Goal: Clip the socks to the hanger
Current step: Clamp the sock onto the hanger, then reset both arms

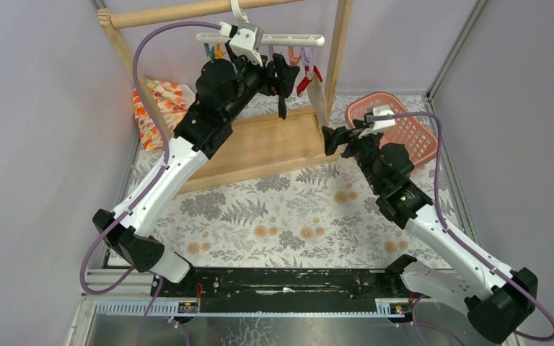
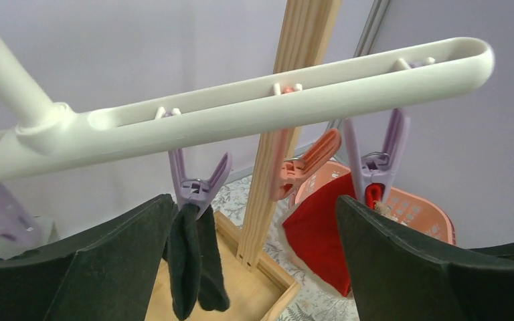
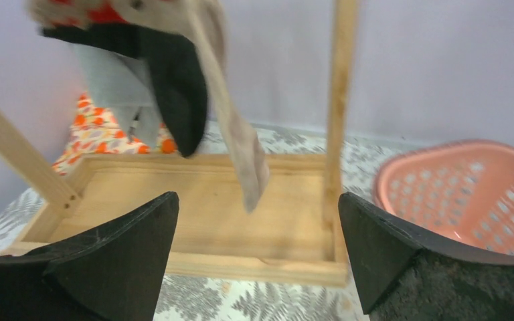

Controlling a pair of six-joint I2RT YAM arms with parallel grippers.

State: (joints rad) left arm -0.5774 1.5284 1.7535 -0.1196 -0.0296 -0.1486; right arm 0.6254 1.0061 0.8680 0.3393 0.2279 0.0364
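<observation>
The white hanger (image 1: 260, 40) hangs by its hook from the wooden rail. On the hanger bar (image 2: 241, 110) a purple clip (image 2: 197, 184) holds the black sock (image 2: 191, 261), and a second purple clip (image 2: 375, 167) holds the red end (image 2: 318, 234) of the beige sock (image 1: 318, 101). My left gripper (image 2: 254, 207) is open just below the bar, its fingers on either side of the two socks and holding nothing. Lower and to the right, my right gripper (image 1: 332, 137) stands open and empty, with the beige sock's tip (image 3: 237, 140) hanging free ahead of it.
A wooden rail frame with a tray base (image 1: 267, 148) and an upright post (image 2: 281, 147) stands under the hanger. An orange clip (image 2: 304, 167) hangs empty. A pink basket (image 1: 404, 126) sits at the right, and a flower-patterned cloth (image 1: 160, 101) lies at the left.
</observation>
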